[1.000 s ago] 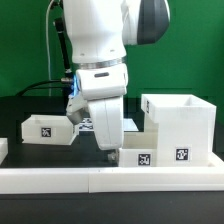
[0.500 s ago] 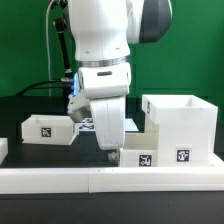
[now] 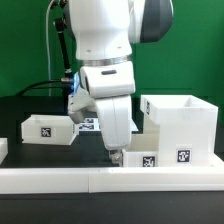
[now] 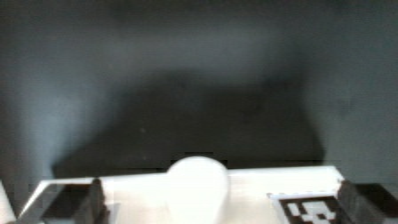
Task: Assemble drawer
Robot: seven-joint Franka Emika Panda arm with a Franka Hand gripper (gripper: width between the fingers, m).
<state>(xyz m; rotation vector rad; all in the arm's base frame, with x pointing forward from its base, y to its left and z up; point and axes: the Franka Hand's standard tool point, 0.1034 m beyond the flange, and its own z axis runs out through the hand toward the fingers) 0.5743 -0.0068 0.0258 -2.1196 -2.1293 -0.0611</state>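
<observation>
At the far left edge of the exterior view a sliver of a white piece (image 3: 3, 148) shows, cut off by the frame. Just to its right, left of centre, the small drawer box (image 3: 48, 129) sits open-topped on the dark table (image 3: 20, 108), with one black-and-white tag on its near wall. Along the bottom of the frame a white rail (image 3: 60, 178) runs from edge to edge in front of everything.

Between the small drawer box and the arm, a little of the marker board (image 3: 88, 123) shows, mostly hidden by the robot. The white arm (image 3: 100, 35) fills the centre from the top of the frame and slants down toward lower right. Its gripper (image 3: 115, 153) is low, at the near left end of the low white part (image 3: 150, 158), which carries one tag on its front face. Directly to the right of that part, at the right of the frame, stands the tall open box (image 3: 180, 118), touching it or very nearly so.

The wrist view looks over dark table, with the two fingers (image 4: 59, 200) set wide apart. The low white part (image 4: 285, 192), one tag visible, lies between them. A rounded white shape (image 4: 199, 185) rises in front of it, and what it is cannot be made out. Whether the fingers press on the part or merely flank it, I cannot tell.
</observation>
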